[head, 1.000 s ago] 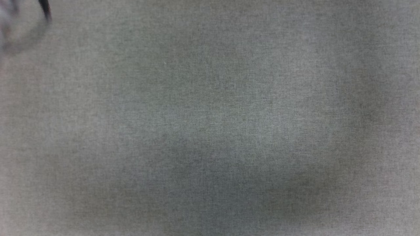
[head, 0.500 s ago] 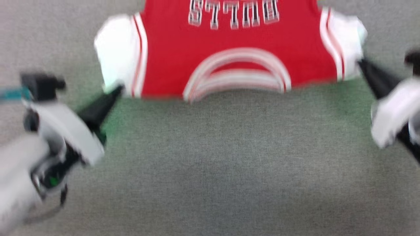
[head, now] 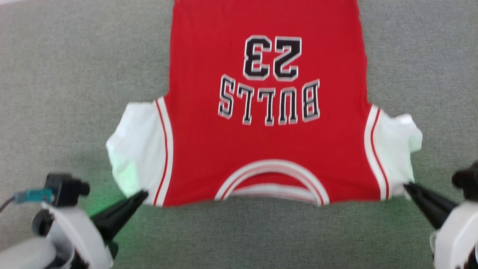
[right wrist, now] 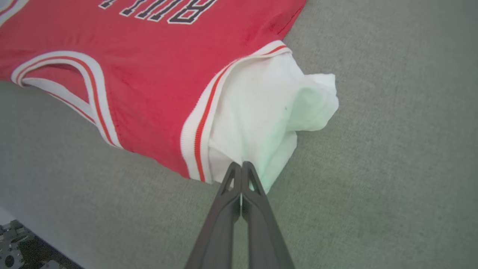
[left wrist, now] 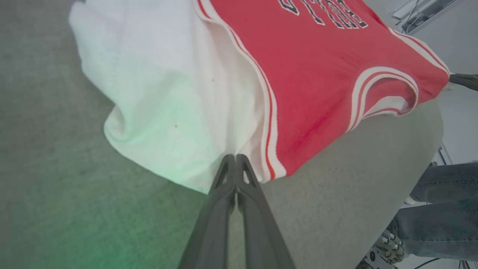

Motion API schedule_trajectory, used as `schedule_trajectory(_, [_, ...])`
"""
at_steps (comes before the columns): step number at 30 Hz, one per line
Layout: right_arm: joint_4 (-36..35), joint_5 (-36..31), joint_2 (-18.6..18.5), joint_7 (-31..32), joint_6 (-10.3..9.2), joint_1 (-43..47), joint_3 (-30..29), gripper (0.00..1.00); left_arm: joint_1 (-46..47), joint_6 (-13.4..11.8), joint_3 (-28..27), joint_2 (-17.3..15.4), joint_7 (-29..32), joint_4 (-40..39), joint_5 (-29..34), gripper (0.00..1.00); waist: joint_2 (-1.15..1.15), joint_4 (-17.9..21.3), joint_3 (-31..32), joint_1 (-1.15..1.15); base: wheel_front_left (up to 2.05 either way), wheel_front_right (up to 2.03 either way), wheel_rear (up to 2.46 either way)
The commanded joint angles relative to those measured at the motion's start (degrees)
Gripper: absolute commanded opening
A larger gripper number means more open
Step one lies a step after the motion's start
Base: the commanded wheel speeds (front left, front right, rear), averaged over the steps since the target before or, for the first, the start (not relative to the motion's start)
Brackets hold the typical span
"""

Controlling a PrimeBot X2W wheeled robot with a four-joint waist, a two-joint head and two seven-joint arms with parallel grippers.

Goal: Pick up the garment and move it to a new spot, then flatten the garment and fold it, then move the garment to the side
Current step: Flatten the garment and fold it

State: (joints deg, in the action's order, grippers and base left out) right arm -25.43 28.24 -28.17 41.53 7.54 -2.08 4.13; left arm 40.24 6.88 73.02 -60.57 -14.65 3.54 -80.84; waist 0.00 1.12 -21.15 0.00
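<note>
The left fingers (left wrist: pixel 222 194), pressed together, pinch the garment (head: pixel 269 149) at one white sleeve's corner; the right fingers (right wrist: pixel 228 198) pinch the other sleeve likewise. Both arms angle inward from its collar side. It lies spread on the grey tabletop (head: pixel 67 93).

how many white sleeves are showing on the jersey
2, both on the red jersey: one sleeve pinched by the left hand, the other sleeve pinched by the right hand.
</note>
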Motion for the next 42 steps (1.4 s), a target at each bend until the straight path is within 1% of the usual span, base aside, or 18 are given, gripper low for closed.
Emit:
schedule_trajectory(1, [-1.16,-0.23,0.17,0.76,-0.11,2.1,-0.73,0.0,-1.98,-0.66,0.13,-1.33,-0.22,-0.97,-0.21,0.0,0.0,0.03,0.0,0.0,0.0,0.0,0.0])
schedule_trajectory(4, [-3.48,-0.57,-0.17,2.84,-0.11,5.88,-1.37,0.0,-4.75,-1.7,0.1,-3.64,-0.34,-4.45,-0.93,0.0,0.0,-0.09,-0.02,0.0,0.0,0.0,0.0])
schedule_trajectory(6, [-4.84,-0.27,0.49,3.88,-0.11,7.79,-1.53,0.0,-6.17,-2.58,-0.35,-4.61,-0.42,-6.26,-1.05,0.0,0.0,-0.33,-0.01,0.0,0.0,0.0,0.0])
schedule_trajectory(8, [-5.71,0.0,0.64,4.52,-0.11,8.63,-1.38,0.0,-7.11,-3.38,-0.68,-4.66,-0.33,-7.55,-0.49,0.0,0.0,-0.58,-0.03,0.0,0.0,0.0,0.0])
schedule_trajectory(11, [-5.53,-0.13,1.09,4.71,-0.11,8.17,-0.99,0.0,-7.76,-4.28,-1.15,-3.44,-0.39,-7.35,0.53,0.0,0.0,-0.84,0.03,0.0,0.0,0.0,0.0])
schedule_trajectory(13, [-4.4,-0.26,0.76,4.98,-0.11,7.34,-0.37,0.0,-7.24,-4.89,-0.97,-1.9,0.1,-6.14,1.69,0.0,0.0,-1.21,0.29,0.0,0.0,0.0,0.0])
schedule_trajectory(15, [-2.9,-0.24,0.37,5.03,-0.11,6.18,0.57,0.0,-6.65,-4.49,-0.95,0.01,0.51,-4.61,1.43,0.0,0.0,-1.31,0.44,0.0,0.0,0.0,0.0])
schedule_trajectory(19, [2.14,0.13,-1.21,4.72,-0.11,3.21,4.49,0.0,-6.28,-3.88,-0.68,3.45,1.75,-0.08,2.13,0.0,0.0,-1.1,0.39,0.0,0.0,0.0,0.0])
schedule_trajectory(22, [6.81,0.56,-1.61,3.37,-0.1,1.39,7.51,0.0,-6.42,-3.26,-0.67,6.43,1.84,3.88,1.75,0.0,0.0,-1.36,0.24,0.0,0.0,0.0,0.0])
schedule_trajectory(27, [14.53,-1.22,-2.71,-0.28,-0.11,-1.07,13.02,0.0,-7.23,-2.19,-0.9,10.93,1.23,11.23,1.52,0.0,0.0,-1.69,-0.02,0.0,0.0,0.0,0.0])
schedule_trajectory(33, [18.63,-1.43,-2.31,-4.0,-0.11,-3.73,16.22,0.0,-7.57,-1.28,-1.56,13.42,0.71,15.71,1.48,0.0,0.0,-1.53,-0.22,0.0,0.0,0.0,0.0])
schedule_trajectory(34, [18.94,-1.75,-2.33,-4.66,-0.12,-4.44,16.63,0.02,-7.72,-1.21,-1.7,13.62,0.63,16.38,1.56,0.0,0.0,-1.32,-0.21,0.0,0.0,0.0,0.0])
schedule_trajectory(35, [19.05,-1.99,-2.49,-5.37,-0.12,-4.99,16.93,0.23,-7.84,-1.16,-1.87,13.82,0.56,16.9,1.61,0.0,0.0,-1.08,-0.19,0.0,0.0,0.0,0.0])
schedule_trajectory(37, [19.04,-1.52,-1.99,-6.3,-0.13,-5.41,16.52,1.0,-8.33,-0.86,-2.35,14.13,0.41,17.76,1.55,0.0,0.0,-0.49,0.0,0.0,0.0,0.0,0.0])
schedule_trajectory(39, [17.6,-1.33,-2.58,-6.36,-0.13,-5.15,15.88,1.0,-9.05,-0.82,-3.07,14.23,0.27,17.79,1.46,0.0,0.0,0.06,0.17,0.0,0.0,0.0,0.0])
schedule_trajectory(42, [12.68,-0.21,-3.46,-4.73,-0.11,-3.03,12.74,1.0,-10.03,-0.73,-4.41,13.99,0.17,17.13,1.71,0.0,0.0,0.67,0.21,0.0,0.0,0.0,0.0])
